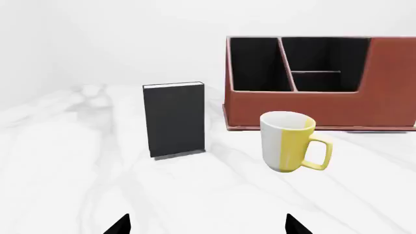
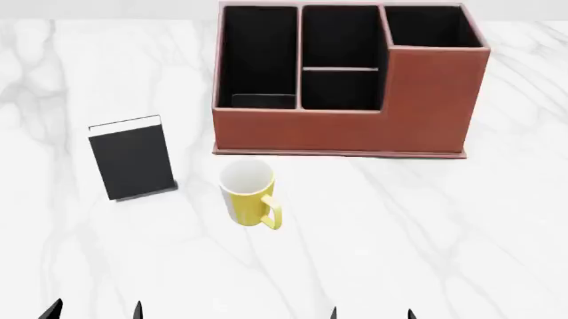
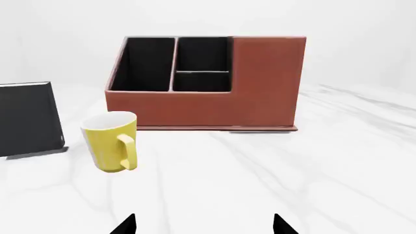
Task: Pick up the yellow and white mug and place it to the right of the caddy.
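White marbled counter (image 2: pixel 426 226) under a plain pale backdrop; items as follows.

Mug, yellow and white (image 2: pixel 247 193): standing upright on the counter, just in front of the caddy's left end and apart from it, handle pointing toward the robot and to its right. Nothing is touching it.

Caddy (image 2: pixel 346 129): reddish-brown box with black-lined compartments, sitting at the back of the counter. Bare counter is showing to its right, where the mug is meant to go.

Book (image 2: pixel 132 158): small, black, white-edged, standing upright to the left of the mug, well apart from it.

Left gripper (image 2: pixel 94 311): only the dark fingertips are showing at the lower edge; fingers are standing apart, holding nothing, well short of the mug.

Right gripper (image 2: pixel 371 312): likewise only fingertips at the lower edge, spread apart, empty.

Progress, as judged: nothing is done yet. Reaching, grasping, lifting, carrying across the caddy's front and setting down on its right side are all remaining.
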Motion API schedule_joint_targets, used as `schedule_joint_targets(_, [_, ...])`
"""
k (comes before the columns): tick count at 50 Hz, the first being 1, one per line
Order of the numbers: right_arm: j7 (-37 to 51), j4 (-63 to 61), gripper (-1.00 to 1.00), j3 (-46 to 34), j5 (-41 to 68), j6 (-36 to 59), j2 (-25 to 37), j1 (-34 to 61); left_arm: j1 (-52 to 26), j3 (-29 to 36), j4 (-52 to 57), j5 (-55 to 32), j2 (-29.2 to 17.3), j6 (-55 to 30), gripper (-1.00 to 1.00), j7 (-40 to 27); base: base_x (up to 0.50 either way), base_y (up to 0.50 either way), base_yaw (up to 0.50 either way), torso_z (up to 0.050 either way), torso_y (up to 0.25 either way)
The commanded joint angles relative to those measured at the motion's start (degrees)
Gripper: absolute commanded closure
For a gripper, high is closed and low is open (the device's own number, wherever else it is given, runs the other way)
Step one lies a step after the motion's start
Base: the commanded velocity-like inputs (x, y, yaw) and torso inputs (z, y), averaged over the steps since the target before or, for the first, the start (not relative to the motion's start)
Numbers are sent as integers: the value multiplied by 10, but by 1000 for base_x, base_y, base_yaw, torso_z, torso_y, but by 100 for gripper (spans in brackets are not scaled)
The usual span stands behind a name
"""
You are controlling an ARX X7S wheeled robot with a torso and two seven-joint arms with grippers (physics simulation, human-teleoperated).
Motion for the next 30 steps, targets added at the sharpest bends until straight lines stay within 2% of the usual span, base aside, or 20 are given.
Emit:
schedule_joint_targets(1, [5,-1,-100,-11,15,4,10,2,-1,12,0,-9,-9,-1,-100,-9,0,0,0,0,0])
schedule_joint_targets(30, [53,3,-100,-52,37,11,42,8,-5,56,1,-24,-41,-13,-100,-63,0,0,0,0,0])
